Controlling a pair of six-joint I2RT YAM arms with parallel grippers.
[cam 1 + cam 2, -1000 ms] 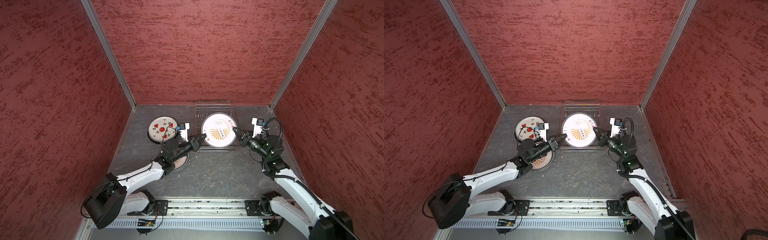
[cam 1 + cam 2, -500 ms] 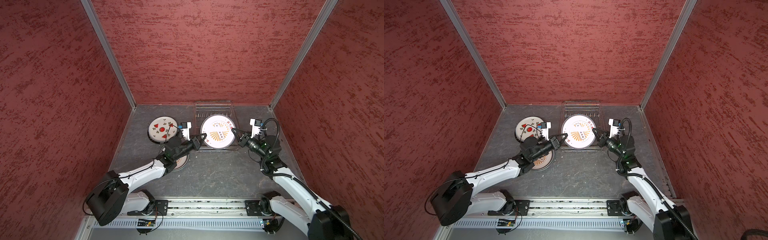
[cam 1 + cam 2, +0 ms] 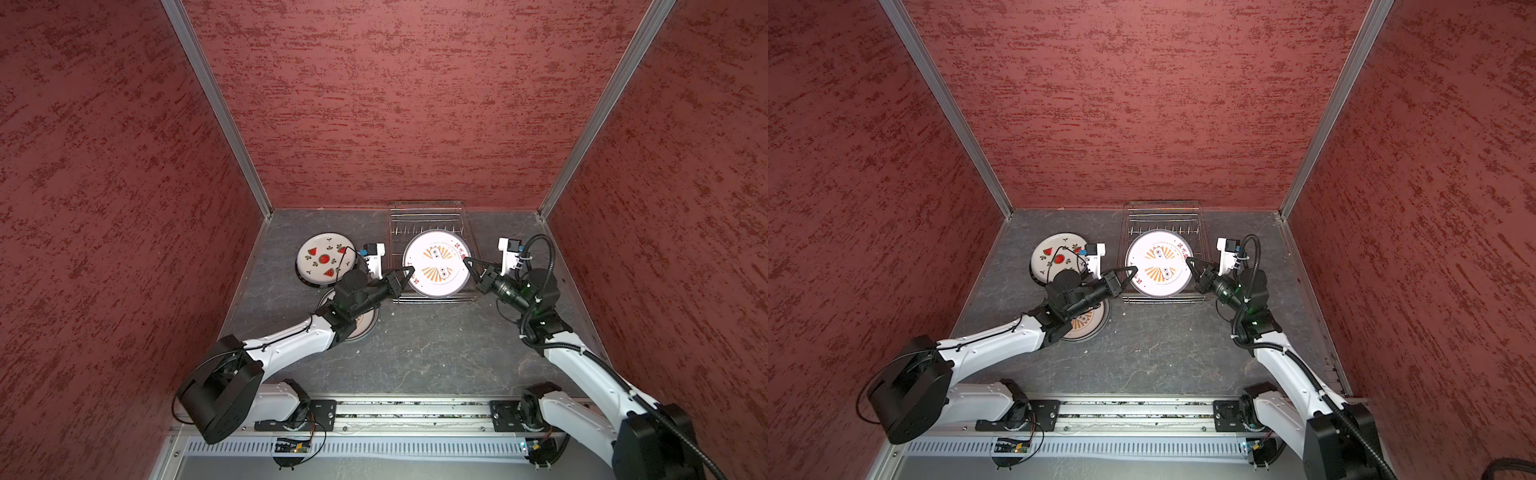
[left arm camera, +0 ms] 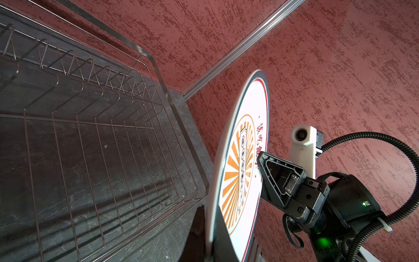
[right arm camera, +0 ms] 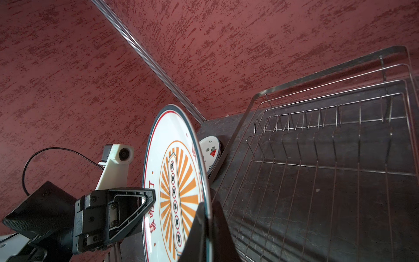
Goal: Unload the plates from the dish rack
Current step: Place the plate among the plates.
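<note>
A small round orange-sunburst plate lies flat on the dark grey stone-patterned desk, partly under the left arm. Just beyond it, the left claw and the right claw are clamped on opposite rims of a large round white plate with an orange sunburst and red characters. They hold it upright at the front end of the silver wire dish rack, which sits against the desk's far edge. Whether its lower rim clears the wires cannot be told. Toward the far left corner, a round white watermelon-printed plate rests flat. The rack behind looks bare. The next move calls for the right claw to let go, then the left, leaving the plate in the rack.
</note>
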